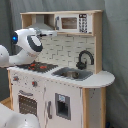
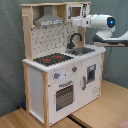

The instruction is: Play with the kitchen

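The kitchen (image 1: pixel 65 85) is a tall white and light-wood toy, seen in both exterior views (image 2: pixel 60 75). It has a black-red hob (image 2: pixel 52 59), a grey sink (image 1: pixel 72 74), a black tap (image 1: pixel 84 59), a windowed oven door (image 2: pixel 65 95), a hood (image 2: pixel 47 21) and a small microwave (image 1: pixel 72 22). My white arm reaches in at hood height. My gripper (image 2: pixel 74 21) is in front of the upper shelf, just below the microwave and above the tap. In the first exterior view the arm's wrist is to the left of the gripper (image 1: pixel 51 33).
A grey curtain (image 2: pixel 10 50) hangs behind the kitchen. The kitchen stands on a light wooden floor (image 2: pixel 102 107). The arm's white base (image 1: pixel 15 119) fills the lower left corner of the first exterior view.
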`<state>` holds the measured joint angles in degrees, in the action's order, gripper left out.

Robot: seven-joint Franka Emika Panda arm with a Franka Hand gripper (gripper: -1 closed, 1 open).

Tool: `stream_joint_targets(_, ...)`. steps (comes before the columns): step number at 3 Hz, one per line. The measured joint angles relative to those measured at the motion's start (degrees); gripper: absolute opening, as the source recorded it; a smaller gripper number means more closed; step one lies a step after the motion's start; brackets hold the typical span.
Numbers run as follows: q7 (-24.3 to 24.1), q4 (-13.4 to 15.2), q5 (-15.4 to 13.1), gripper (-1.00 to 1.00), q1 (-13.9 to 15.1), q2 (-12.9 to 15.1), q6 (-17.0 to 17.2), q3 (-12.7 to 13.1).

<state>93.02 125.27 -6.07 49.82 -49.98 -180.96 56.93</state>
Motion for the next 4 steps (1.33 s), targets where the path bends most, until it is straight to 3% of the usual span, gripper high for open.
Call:
stream_joint_targets(1, 0.00, -2.42, 0.00, 1.00, 4.89, 1.89, -0.54, 1.59)
stream_joint_targets(3, -0.20, -10.19, 0.14, 1.00, 12.82, 3.53, -0.18, 6.56)
stream_joint_targets(4, -1.66, -12.58, 0.26, 1.00, 17.00, 4.01, 0.30, 9.59)
